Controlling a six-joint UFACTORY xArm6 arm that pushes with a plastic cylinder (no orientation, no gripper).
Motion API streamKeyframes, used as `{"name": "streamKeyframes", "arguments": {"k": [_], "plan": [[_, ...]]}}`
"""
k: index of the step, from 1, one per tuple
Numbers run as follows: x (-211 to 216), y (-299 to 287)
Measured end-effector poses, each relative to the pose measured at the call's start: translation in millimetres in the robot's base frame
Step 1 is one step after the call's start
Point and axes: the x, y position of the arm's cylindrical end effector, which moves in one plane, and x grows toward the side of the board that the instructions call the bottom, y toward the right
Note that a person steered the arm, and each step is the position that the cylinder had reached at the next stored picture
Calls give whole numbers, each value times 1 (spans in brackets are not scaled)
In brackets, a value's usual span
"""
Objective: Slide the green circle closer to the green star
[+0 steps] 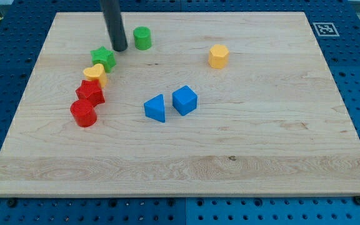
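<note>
On blue pegboard [17, 25], pale wooden board [261, 144].

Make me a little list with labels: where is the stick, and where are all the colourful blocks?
my tip: between green star and green circle
green circle: right of tip, near the view's top
green star: left and just below tip
yellow heart: touching star's lower side
red star: below heart
red circle: lowest in chain
yellow hexagon: alone, right
blue triangle, blue cube: middle, side by side
</note>
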Motion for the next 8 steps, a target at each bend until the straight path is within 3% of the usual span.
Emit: {"name": "streamKeyframes", "arguments": {"k": [3,5,8], "plan": [[-3,120],[-75,121],[-72,110]]}}
